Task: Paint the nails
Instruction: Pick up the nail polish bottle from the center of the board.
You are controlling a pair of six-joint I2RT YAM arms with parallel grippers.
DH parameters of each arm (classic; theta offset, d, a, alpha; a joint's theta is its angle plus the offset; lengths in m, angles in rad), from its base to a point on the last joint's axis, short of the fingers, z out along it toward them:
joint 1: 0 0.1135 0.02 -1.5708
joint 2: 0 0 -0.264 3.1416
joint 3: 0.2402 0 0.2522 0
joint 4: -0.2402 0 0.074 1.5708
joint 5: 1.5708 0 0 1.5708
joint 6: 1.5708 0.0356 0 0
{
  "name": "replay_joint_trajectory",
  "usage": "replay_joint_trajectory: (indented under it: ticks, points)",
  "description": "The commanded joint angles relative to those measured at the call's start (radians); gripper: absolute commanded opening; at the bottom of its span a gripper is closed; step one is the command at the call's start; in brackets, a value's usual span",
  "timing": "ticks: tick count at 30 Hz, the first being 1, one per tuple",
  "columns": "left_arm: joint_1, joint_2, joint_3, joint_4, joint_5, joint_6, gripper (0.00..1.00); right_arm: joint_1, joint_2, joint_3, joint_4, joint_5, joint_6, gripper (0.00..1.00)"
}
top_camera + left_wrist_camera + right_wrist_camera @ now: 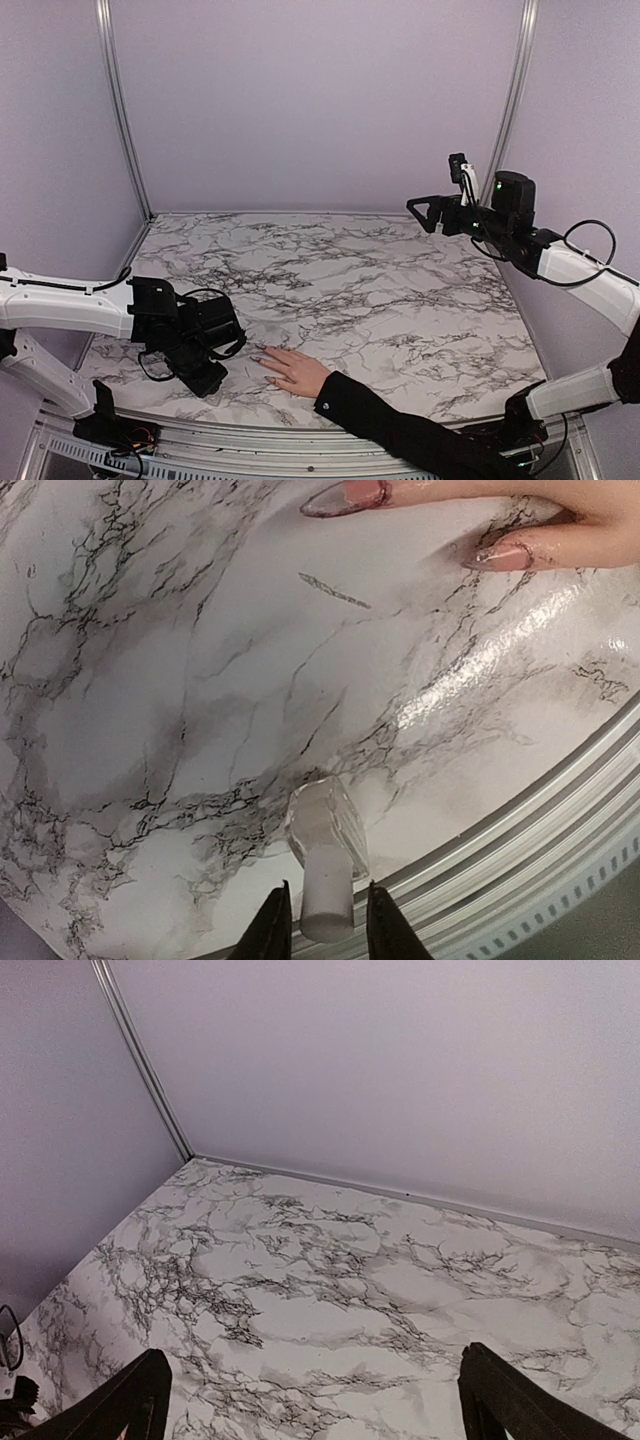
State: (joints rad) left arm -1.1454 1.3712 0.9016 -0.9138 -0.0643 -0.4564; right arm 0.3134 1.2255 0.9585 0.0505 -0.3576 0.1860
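Observation:
A pale hand (295, 372) with a black sleeve (400, 430) lies flat on the marble table (350, 280) near its front edge. The left wrist view shows two of its nails (345, 497), long and pinkish, at the top. A small clear glass bottle (330, 820) with a white cap (328, 900) stands close to the table's front rim. My left gripper (328, 928) sits low just left of the hand; its jaws straddle the cap with a thin gap on each side. My right gripper (425, 212) hangs high at the back right, wide open and holding nothing.
A metal rail (560, 820) runs along the table's front edge just beyond the bottle. Lilac walls (320, 100) close in the back and both sides. Cables loop beside the left arm's wrist (190, 330).

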Motion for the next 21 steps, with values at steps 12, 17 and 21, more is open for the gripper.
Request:
replay_joint_trajectory:
  ticks: [12,17,21]
  points:
    - [-0.005,0.026,-0.008,0.032,-0.001,0.018,0.11,0.01,0.015,0.006,0.027,-0.075,0.021,0.99]
    - [-0.005,0.004,0.015,0.033,0.017,0.05,0.0,0.009,0.008,-0.013,0.056,-0.111,0.033,0.99]
    - [-0.004,-0.033,0.091,0.034,0.024,0.083,0.0,0.008,0.03,-0.011,0.072,-0.251,0.025,0.98]
